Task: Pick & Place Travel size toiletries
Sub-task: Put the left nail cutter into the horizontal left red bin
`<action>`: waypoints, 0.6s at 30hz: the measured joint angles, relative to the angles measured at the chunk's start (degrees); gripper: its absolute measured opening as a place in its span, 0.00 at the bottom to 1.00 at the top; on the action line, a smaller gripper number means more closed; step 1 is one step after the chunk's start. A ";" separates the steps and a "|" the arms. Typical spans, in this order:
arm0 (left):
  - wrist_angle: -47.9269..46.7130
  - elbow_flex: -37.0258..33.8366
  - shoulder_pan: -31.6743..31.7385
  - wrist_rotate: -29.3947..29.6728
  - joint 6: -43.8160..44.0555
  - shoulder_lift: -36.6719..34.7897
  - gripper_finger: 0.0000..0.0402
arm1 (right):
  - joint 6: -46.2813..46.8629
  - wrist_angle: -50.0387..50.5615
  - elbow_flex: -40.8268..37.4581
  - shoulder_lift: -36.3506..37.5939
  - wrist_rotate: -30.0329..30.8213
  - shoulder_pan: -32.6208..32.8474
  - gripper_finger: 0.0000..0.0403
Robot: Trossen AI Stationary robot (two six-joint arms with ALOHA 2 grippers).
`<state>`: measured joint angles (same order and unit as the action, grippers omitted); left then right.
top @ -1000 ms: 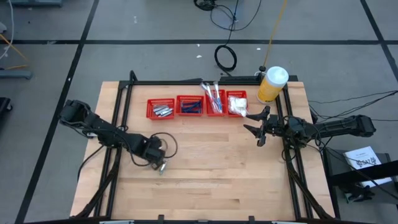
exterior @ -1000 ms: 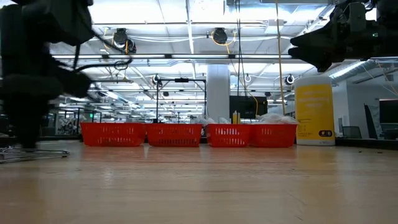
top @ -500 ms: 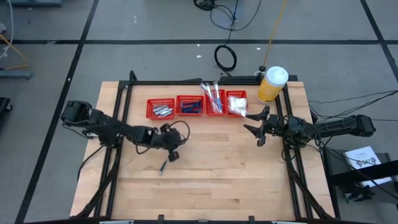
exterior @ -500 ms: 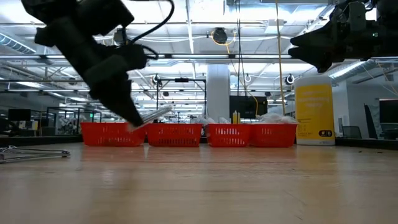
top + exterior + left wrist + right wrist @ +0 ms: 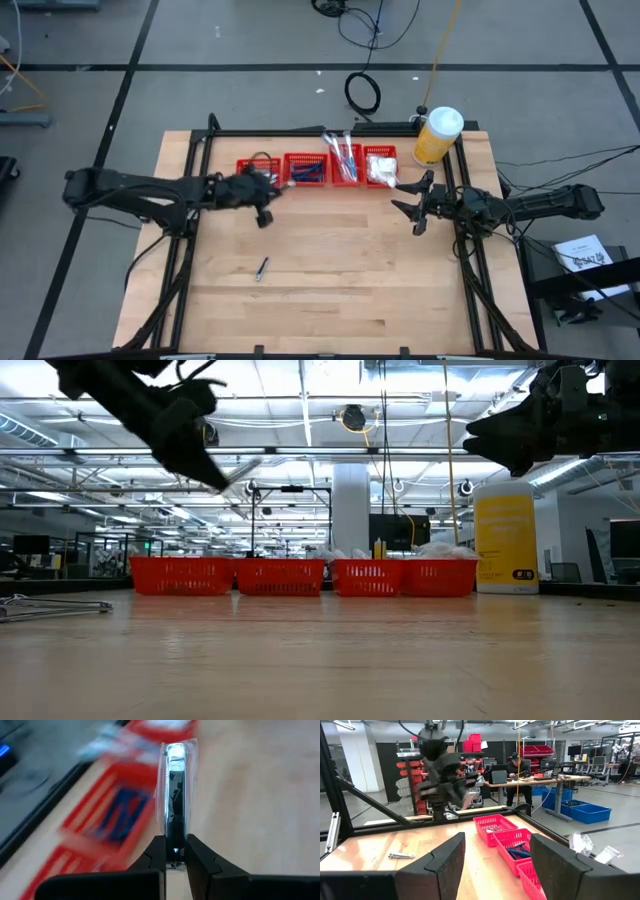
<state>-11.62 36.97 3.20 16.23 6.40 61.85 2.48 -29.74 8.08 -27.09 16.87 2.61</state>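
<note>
This is a big open robotics lab, part workshop and part office. Look up in the low view: an industrial ceiling [image 5: 300,405] with strip lights, ducts and hanging cables, and a white column [image 5: 351,510] at centre. Through the right wrist view's upper half there are storage racks stacked with red bins [image 5: 472,742], blue bins [image 5: 590,812] on the grey floor at right, and a person [image 5: 516,775] seated at a desk with monitors [image 5: 580,750]. From above, loose cables [image 5: 363,92] coil on taped concrete floor behind the wooden surface [image 5: 340,280].
</note>
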 joint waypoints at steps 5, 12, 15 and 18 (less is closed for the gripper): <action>-14.37 0.00 5.67 4.34 5.73 -6.04 0.07 | -0.83 0.23 0.00 -0.09 2.52 0.00 0.53; -18.12 0.00 10.35 4.46 10.31 -4.73 0.08 | -1.24 1.31 0.00 -0.11 4.08 -0.02 0.53; -18.11 0.00 12.09 4.46 10.57 -2.19 0.08 | -0.88 1.33 0.00 -0.11 4.08 0.00 0.53; -18.13 0.00 13.83 4.46 10.66 0.94 0.10 | -0.66 1.33 0.00 -0.11 4.08 0.00 0.53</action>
<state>-29.75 36.97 17.03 20.69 17.06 62.79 1.82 -28.40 8.08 -27.20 20.95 2.61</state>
